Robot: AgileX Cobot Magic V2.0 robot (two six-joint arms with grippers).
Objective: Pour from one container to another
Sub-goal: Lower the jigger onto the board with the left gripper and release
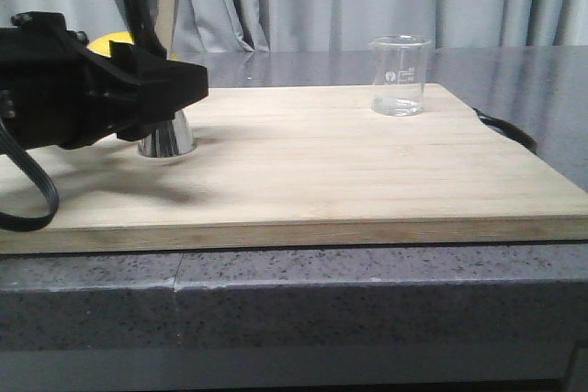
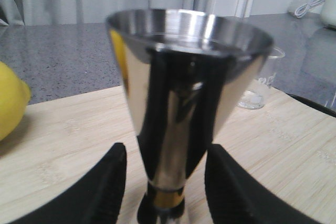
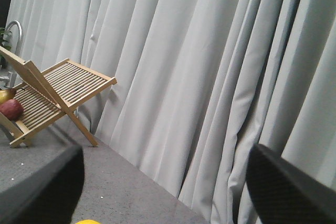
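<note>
Between the 2 black ribbed fingers (image 2: 105, 192) of the left gripper (image 2: 165, 192) stands the shiny steel hourglass-shaped jigger (image 2: 178, 124), upright on the pale wooden board (image 1: 349, 172). The fingers flank its narrow waist with a gap on each side in the left wrist view, so the pincer is spread and not clamping; whether either pad touches the steel cannot be told. Seen from the front, the black left arm hides the jigger's waist, leaving the upper cone above it and the flared base below.

Well apart from that pincer, toward the far right of the board, stands the small clear glass beaker with white printed marks (image 1: 400, 75), upright, with nothing touching it. Just beside the pincer, on the side away from the beaker, lies a yellow lemon (image 2: 10, 100).

The right gripper (image 3: 165, 192) is spread wide, 2 dark fingertips (image 3: 42, 192) far apart, holding nothing, facing grey curtains (image 3: 199, 77) and a slatted wooden rack (image 3: 58, 95).
</note>
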